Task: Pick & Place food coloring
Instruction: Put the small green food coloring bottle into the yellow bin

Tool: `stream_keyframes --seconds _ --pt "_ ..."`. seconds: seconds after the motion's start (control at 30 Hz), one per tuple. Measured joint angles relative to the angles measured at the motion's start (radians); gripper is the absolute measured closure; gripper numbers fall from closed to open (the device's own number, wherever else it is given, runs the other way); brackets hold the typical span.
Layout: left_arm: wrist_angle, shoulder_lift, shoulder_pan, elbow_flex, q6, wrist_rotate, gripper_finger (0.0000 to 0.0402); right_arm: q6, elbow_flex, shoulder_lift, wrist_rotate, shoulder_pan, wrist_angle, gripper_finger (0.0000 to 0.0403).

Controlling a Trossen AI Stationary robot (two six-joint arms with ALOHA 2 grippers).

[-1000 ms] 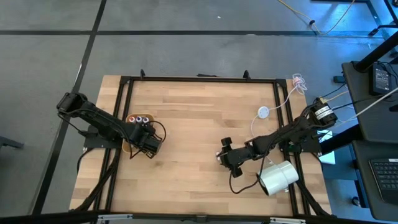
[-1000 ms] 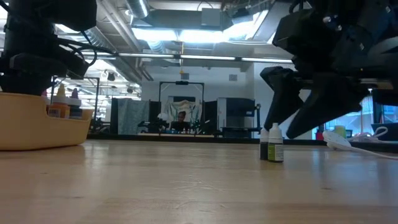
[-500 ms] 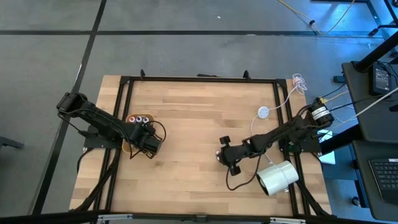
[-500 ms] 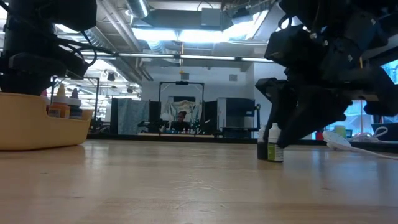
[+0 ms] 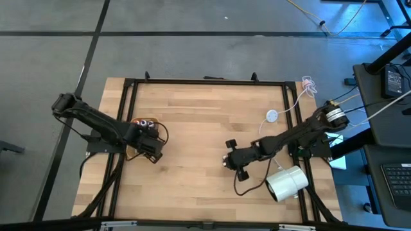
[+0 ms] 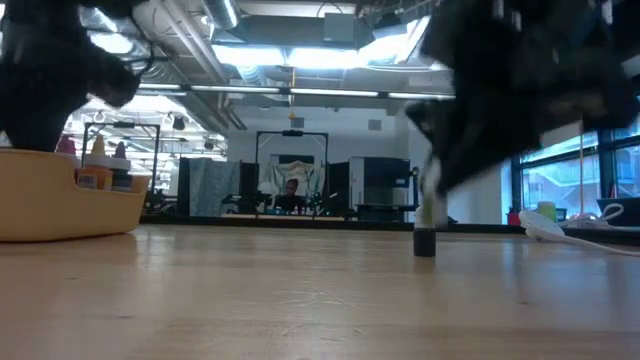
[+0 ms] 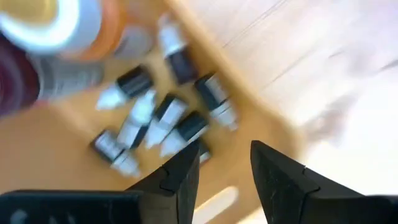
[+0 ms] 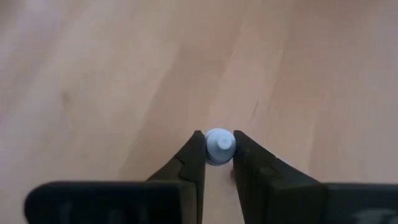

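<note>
My right claw is closed on one food coloring bottle, pinching it just under its white cap. From above, this claw sits over the middle-right of the wooden bench. The table-level camera shows what the overhead one hides: a second bottle with a dark base stands on the bench, upright, with the held bottle and my dark arm blurred over it. No writing on its label can be read.

My left claw is empty and slightly parted, above the tan tray at the bench's left edge. Only its wrist camera looks inside: about seven small bottles with dark bodies and white caps lie on their sides in a loose heap, touching one another, beside larger blurred jars. Their labels are too blurred to read. From above, the left claw covers most of the tray, with only about three round lids showing. At table level the tray shows its tan wall with jar tops over the rim.

A large white cylinder lies on its side near the bench's right edge.
</note>
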Motion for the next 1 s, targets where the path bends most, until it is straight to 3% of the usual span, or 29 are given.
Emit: stream_keyframes --seconds 0.07,0.17,0.27,0.37,0.53,0.7,0.87,1.0 --pt "0.034 -0.046 -0.008 0.0 0.036 -0.054 0.0262 -0.026 0.014 -0.052 -0.004 0.0 -0.005 0.0341" --pt "0.131 -0.113 -0.04 0.0 0.123 -0.243 0.0261 -0.073 0.015 -0.145 -0.003 -0.014 0.017 0.0341" --pt "0.295 -0.155 -0.081 0.0 0.285 -0.431 0.0261 -0.107 0.016 -0.218 0.005 -0.041 0.062 0.0341" --pt "0.494 -0.169 -0.099 0.0 0.462 -0.519 0.0261 -0.16 0.016 -0.252 0.007 -0.058 0.163 0.0341" --pt "0.826 -0.105 -0.099 -0.004 0.805 -0.537 0.026 -0.242 0.016 -0.253 -0.028 -0.069 0.369 0.034" --pt "1.146 0.044 -0.098 -0.004 1.089 -0.523 0.026 -0.307 0.016 -0.243 -0.031 -0.069 0.472 0.0337" --pt "1.456 0.218 -0.095 -0.005 1.261 -0.486 0.0262 -0.323 0.016 -0.223 -0.083 -0.068 0.544 0.0339" --pt "1.61 0.311 -0.095 -0.002 1.279 -0.487 0.0264 -0.328 0.016 -0.208 -0.083 -0.068 0.569 0.0333"
